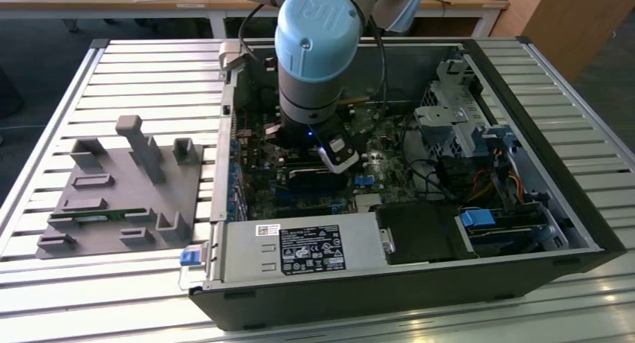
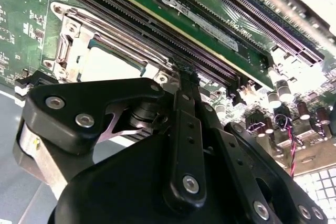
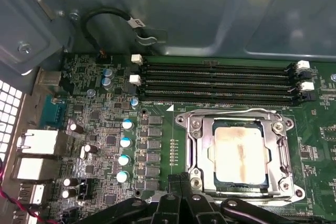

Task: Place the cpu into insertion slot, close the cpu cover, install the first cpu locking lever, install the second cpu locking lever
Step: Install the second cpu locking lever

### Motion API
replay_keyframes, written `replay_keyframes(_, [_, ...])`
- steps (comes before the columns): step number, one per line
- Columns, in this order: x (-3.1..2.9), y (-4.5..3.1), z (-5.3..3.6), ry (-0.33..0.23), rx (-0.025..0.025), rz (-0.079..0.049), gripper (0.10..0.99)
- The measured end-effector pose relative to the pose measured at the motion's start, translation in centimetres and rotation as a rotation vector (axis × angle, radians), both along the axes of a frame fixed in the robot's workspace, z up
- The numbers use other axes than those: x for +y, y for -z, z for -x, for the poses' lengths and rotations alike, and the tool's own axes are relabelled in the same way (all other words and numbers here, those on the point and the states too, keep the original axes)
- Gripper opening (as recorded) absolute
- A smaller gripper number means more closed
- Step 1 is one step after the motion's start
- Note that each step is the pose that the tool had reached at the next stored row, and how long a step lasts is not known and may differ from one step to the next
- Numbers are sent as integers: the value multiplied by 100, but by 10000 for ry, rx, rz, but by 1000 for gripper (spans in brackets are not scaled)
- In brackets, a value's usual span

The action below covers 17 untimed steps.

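Note:
In the first wrist view the cpu point(image 3: 239, 153), a small square chip with a silvery top, lies flat in the insertion slot point(image 3: 184, 120) on the green board. The cpu cover point(image 3: 280, 150), a silvery frame plate, lies down around it. A thin wire lever point(image 3: 231, 112) runs along the socket's edge beside the memory slots. My gripper point(image 3: 181, 181) is shut, its black fingertips together just off the socket's edge, nothing visible between them. The second wrist view shows the gripper point(image 2: 184, 77) close beside the cpu point(image 2: 107, 66) and the cover point(image 2: 71, 45). In the exterior view the gripper point(image 1: 302, 145) is down inside the open computer case.
Long black memory slots point(image 3: 220, 82) run beside the socket. The case walls point(image 1: 540, 135), drive cage point(image 1: 451, 123), cables and power supply point(image 1: 297, 246) crowd the board. A grey holder fixture point(image 1: 119, 194) stands on the slatted table at the exterior view's left.

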State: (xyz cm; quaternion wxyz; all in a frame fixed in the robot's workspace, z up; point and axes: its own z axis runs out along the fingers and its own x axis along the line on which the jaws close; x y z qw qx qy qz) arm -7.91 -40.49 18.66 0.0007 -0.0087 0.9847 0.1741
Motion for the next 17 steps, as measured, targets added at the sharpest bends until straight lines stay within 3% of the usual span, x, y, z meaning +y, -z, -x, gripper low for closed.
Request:
replay_keyframes(11, [-30,-4,3,1,-1,8,106])
replay_keyframes(17, [-29,-70,3,1,-1,-8,106])
